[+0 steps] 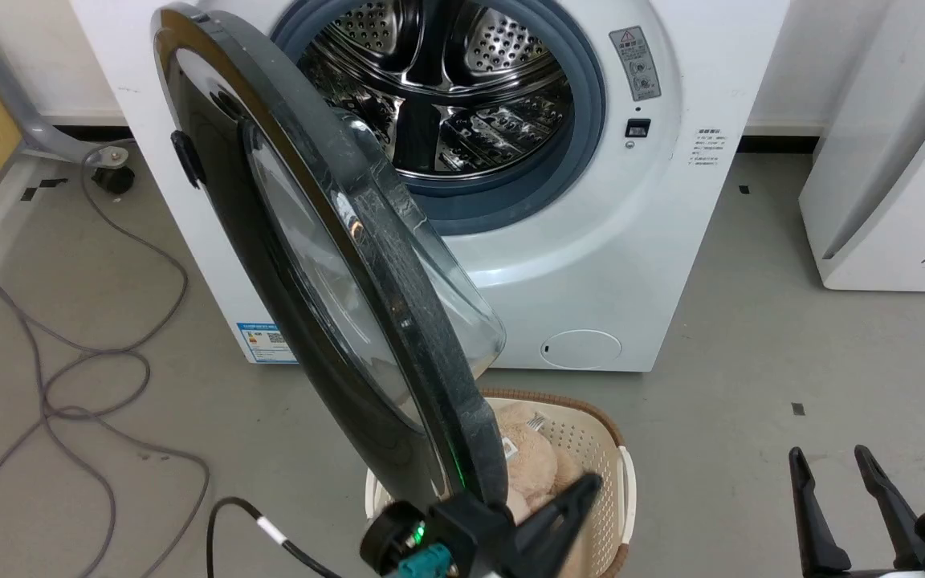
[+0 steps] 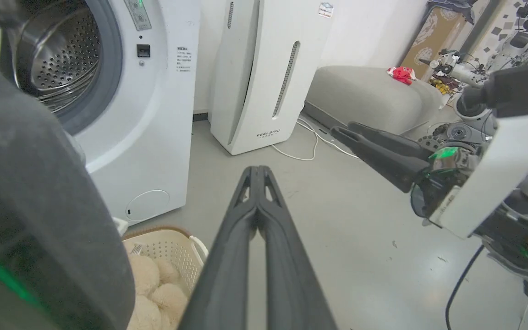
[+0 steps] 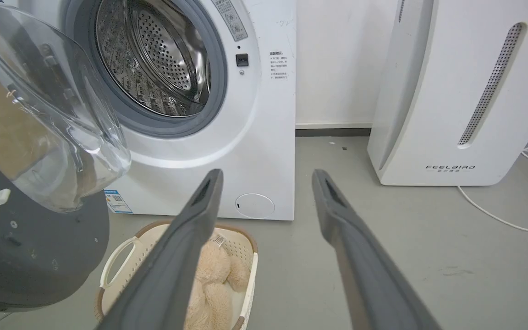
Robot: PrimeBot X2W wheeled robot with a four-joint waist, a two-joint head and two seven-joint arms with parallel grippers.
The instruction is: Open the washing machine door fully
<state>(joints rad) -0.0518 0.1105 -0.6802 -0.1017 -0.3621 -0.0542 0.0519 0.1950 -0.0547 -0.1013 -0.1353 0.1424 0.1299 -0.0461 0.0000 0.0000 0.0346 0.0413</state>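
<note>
The large round glossy black washing machine door (image 1: 326, 265), with its clear glass bowl, stands open and edge-on, running from eleven o'clock to six. At six, my left gripper (image 1: 587, 486) sits beside its rim, jaws together. The white front-loading washing machine (image 1: 631, 265) is at one. My right gripper (image 1: 829, 457) is at four, jaws apart.

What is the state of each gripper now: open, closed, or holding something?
The left gripper is closed on nothing, beside the washing machine door.
The right gripper is open and empty.
</note>
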